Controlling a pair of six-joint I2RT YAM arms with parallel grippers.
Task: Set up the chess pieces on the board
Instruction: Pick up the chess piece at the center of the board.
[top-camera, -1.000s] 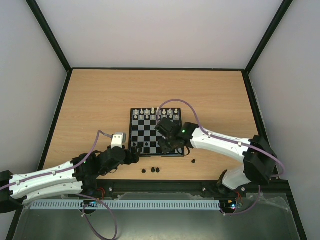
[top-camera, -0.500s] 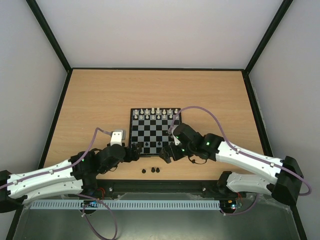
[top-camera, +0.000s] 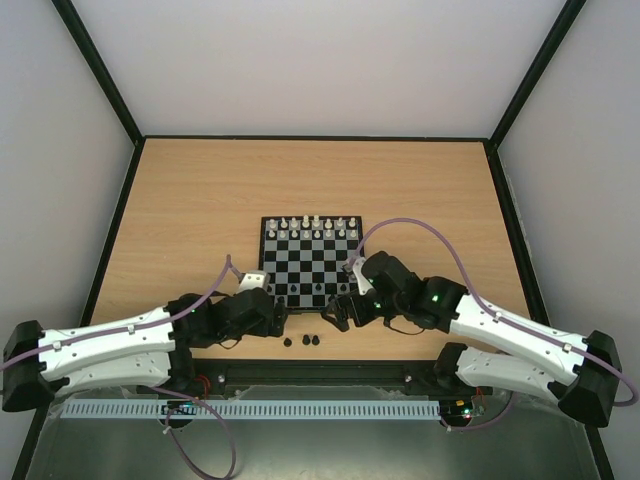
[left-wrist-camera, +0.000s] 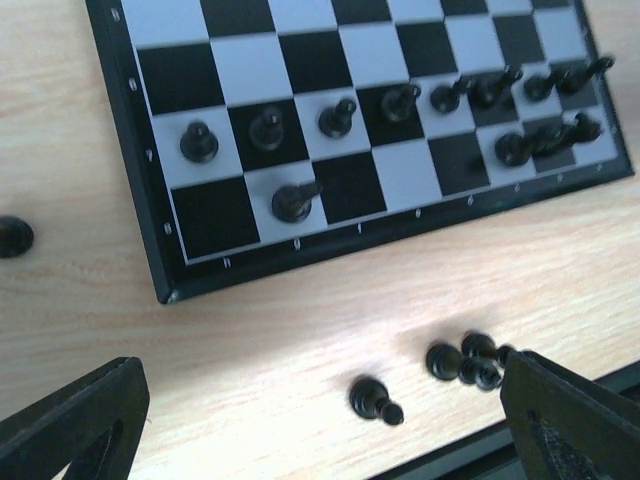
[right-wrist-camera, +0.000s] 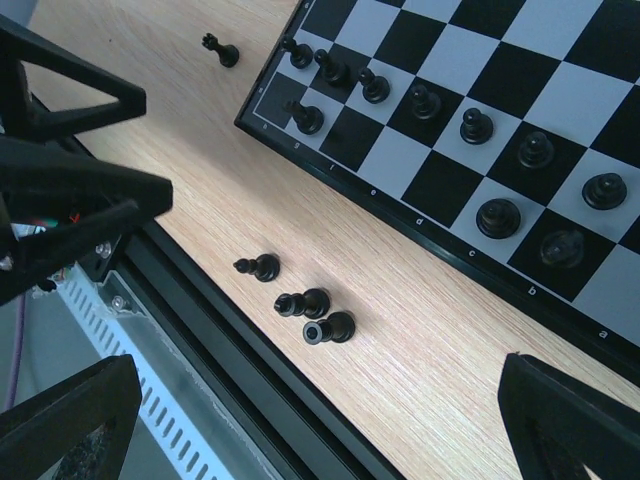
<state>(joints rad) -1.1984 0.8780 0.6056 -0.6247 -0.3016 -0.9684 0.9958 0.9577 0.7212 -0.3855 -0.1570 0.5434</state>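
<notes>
The board (top-camera: 312, 262) lies mid-table, with white chess pieces (top-camera: 316, 223) along its far rows and black ones (left-wrist-camera: 266, 125) on its near rows. Three loose black pieces (top-camera: 305, 341) lie on the wood in front of the board, also seen as loose pieces (right-wrist-camera: 305, 301) and loose pieces (left-wrist-camera: 462, 362). Another black piece (left-wrist-camera: 12, 237) stands off the board's corner. My left gripper (top-camera: 280, 316) (left-wrist-camera: 320, 445) hovers open and empty to the left of the loose pieces. To their right, my right gripper (top-camera: 336, 312) (right-wrist-camera: 320, 440) is also open and empty.
The black rail of the table's near edge (right-wrist-camera: 230, 340) runs just in front of the loose pieces. My left gripper's dark fingers (right-wrist-camera: 70, 190) show at the left of the right wrist view. Bare wood (top-camera: 200, 200) surrounds the board.
My right gripper opened and drew back to the board's near right corner. My left gripper slid right, toward the loose pieces.
</notes>
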